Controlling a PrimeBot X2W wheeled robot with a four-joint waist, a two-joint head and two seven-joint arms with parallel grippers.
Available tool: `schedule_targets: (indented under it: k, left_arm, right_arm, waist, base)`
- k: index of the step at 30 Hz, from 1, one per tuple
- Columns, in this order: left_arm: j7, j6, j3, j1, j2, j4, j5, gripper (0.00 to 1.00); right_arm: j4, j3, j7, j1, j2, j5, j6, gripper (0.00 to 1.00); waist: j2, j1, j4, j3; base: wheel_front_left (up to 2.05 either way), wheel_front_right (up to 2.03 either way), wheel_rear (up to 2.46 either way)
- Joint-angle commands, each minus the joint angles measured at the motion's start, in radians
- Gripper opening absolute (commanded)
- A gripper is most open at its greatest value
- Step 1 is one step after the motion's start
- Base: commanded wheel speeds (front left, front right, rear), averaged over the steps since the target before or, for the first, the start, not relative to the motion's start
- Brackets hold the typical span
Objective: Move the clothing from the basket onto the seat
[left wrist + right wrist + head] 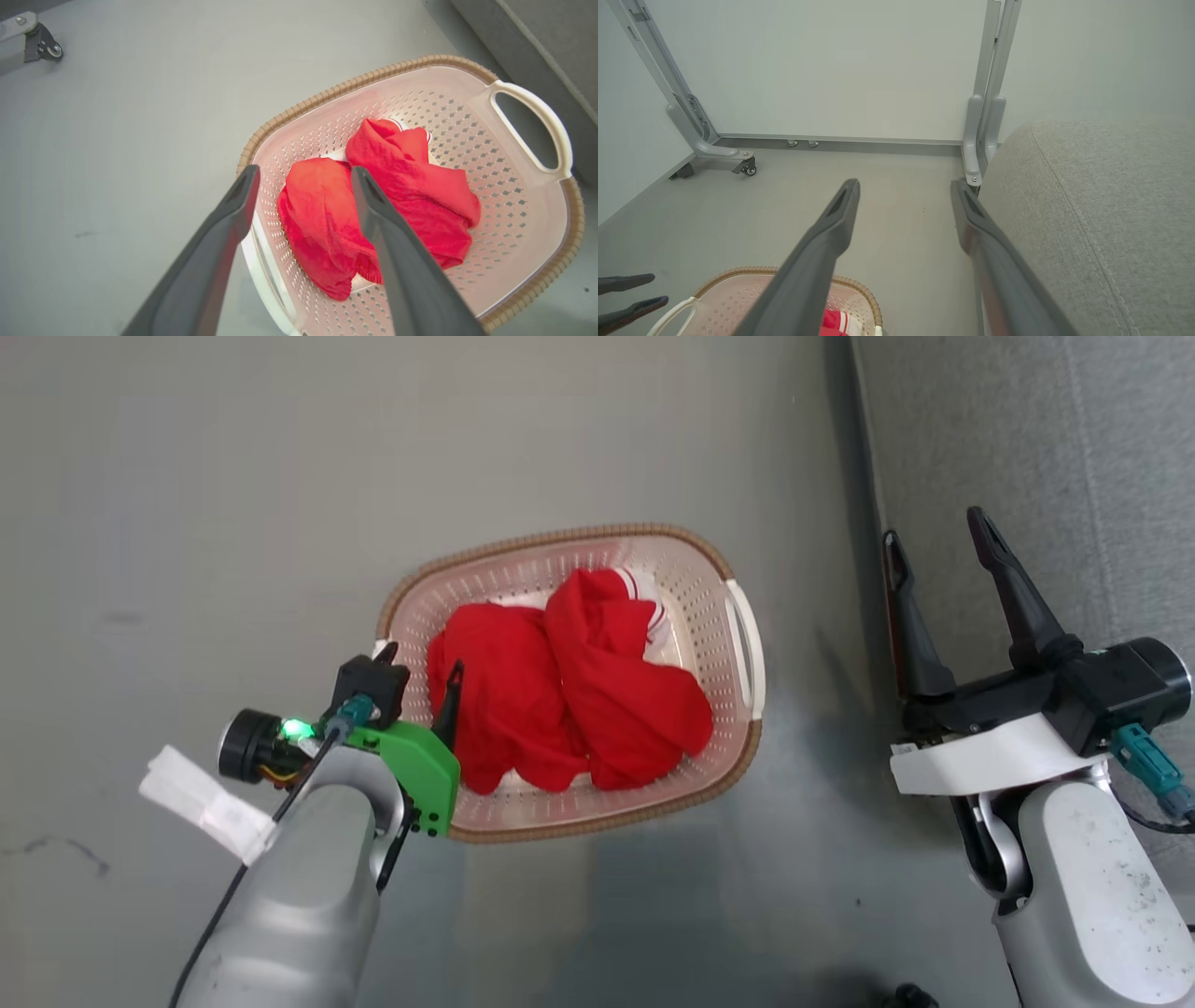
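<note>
Starting at the left, our left gripper [422, 663] hangs over the near-left side of the basket [579, 534], jaws spread wide and holding nothing. From its wrist view, one finger lines up with the basket's rim and white handle and the other sits over the red fabric; we cannot tell whether either tip touches anything. In the middle, the clothing [569, 691] lies wholly inside the basket as two crumpled red bundles pressed against each other, with a little white trim showing at the far end, and the basket stands on the grey floor [233, 523]. Further right, our right gripper [934, 525] is also wide open and empty, well apart from the basket, with its fingers lying along the edge of the seat [1074, 448], which has nothing on it, so we judge the task barely begun. The main risk we see is the left jaws straddling the basket wall: closing there could pinch plastic instead of cloth and drag or tip the light basket. A shallow pinch could slip off the soft fabric. Since the bundles overlap, lifting one may pull the other over the rim and onto the floor. A fingertip could also snag in the perforations.
</note>
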Motion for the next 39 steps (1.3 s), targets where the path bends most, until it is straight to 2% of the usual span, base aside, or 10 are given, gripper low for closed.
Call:
schedule_targets:
  k: [1,7,13,19,24,26,34,39]
  left_arm:
    - [-0.001,-0.008,-0.021,-0.053,0.006,0.031,0.009,1.0]
    - [0.032,-0.018,-0.1,-0.178,0.006,0.167,-0.002,1.0]
    - [0.097,-0.018,-0.182,-0.264,0.006,0.225,0.034,1.0]
    - [0.151,0.018,-0.251,-0.318,0.019,0.25,0.095,1.0]
    - [0.246,0.08,-0.3,-0.345,0.054,0.258,0.145,1.0]
    - [0.281,0.09,-0.311,-0.353,0.068,0.259,0.152,1.0]
    - [0.369,0.081,-0.342,-0.395,0.118,0.26,0.166,1.0]
    - [0.431,0.044,-0.337,-0.403,0.125,0.264,0.136,1.0]
  right_arm:
    - [-0.013,0.004,-0.003,-0.022,0.003,-0.009,0.0,1.0]
    - [-0.029,0.018,-0.003,-0.039,0.009,-0.005,0.0,1.0]
    - [-0.031,0.034,-0.003,-0.058,0.025,0.002,0.0,1.0]
    - [-0.026,0.058,-0.003,-0.068,0.048,0.016,0.0,1.0]
    - [-0.025,0.073,-0.003,-0.074,0.067,0.03,0.0,1.0]
    - [-0.024,0.079,-0.003,-0.078,0.073,0.037,0.0,1.0]
    - [-0.031,0.11,-0.003,-0.09,0.085,0.06,0.0,1.0]
    - [-0.04,0.135,-0.003,-0.109,0.087,0.087,0.0,1.0]
  waist:
    - [-0.0001,-0.0002,-0.032,0.135]
    - [-0.0001,-0.0002,-0.054,0.207]
    - [-0.0001,-0.0002,-0.085,0.268]
    - [-0.0001,-0.0002,-0.122,0.313]
    - [-0.0001,-0.0002,-0.156,0.335]
    - [-0.0001,-0.0002,-0.17,0.343]
    - [-0.0001,-0.0002,-0.218,0.389]
    - [-0.0001,-0.0002,-0.247,0.427]
  base:
    - [0.0,0.0,0.0]
    - [0.0,0.0,0.0]
    - [0.0,0.0,0.0]
    - [0.0,0.0,0.0]
    - [0.0,0.0,0.0]
    - [0.0,0.0,0.0]
    - [0.0,0.0,0.0]
    - [0.0,0.0,0.0]
